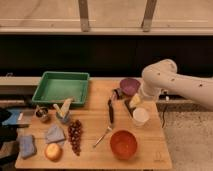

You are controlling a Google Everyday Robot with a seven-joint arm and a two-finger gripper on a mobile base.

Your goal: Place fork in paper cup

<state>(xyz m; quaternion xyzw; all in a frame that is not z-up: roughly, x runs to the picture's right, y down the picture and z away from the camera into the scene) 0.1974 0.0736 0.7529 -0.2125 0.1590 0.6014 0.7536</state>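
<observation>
Fork [103, 136], slim, silvery, on wood table [150, 150], tapered white paper cup [140, 116] nearby, hand [134, 100] beside cup, grip unclear.

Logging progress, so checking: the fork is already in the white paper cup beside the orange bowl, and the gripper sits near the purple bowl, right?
No. The camera view shows the fork lying on the table left of the orange bowl, not in the paper cup. The cup is beside that bowl, and the gripper is near the purple bowl.
</observation>
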